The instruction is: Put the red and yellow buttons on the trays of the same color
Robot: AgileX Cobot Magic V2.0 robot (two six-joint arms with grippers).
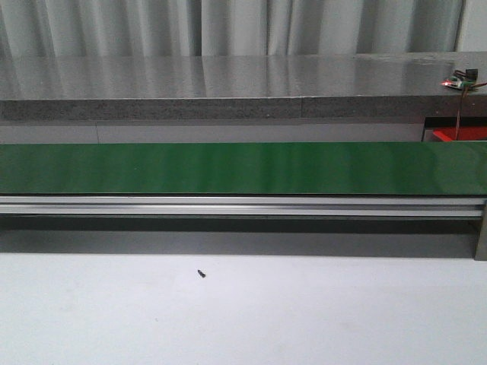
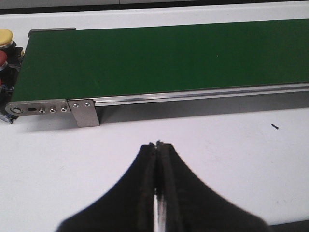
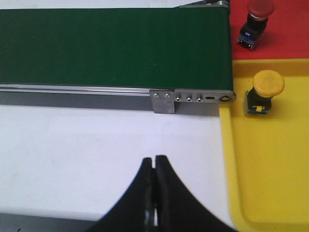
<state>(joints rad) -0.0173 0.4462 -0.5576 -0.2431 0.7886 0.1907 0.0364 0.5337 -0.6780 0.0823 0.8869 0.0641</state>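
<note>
- The left gripper [image 2: 158, 145] is closed with nothing between its fingers, above the white table [image 2: 203, 154] near the green belt [image 2: 164, 58].
- The right gripper [image 3: 154, 159] is likewise closed and empty.
- A yellow button [image 3: 263, 92] stands on the yellow tray [image 3: 270, 169]; a red button [image 3: 256, 21] is on the red tray [image 3: 289, 34].
- At the belt's other end sit another yellow button [image 2: 6, 36] and another red button [image 2: 3, 59].
- A small dark speck [image 1: 202, 273] lies on the table.
</note>
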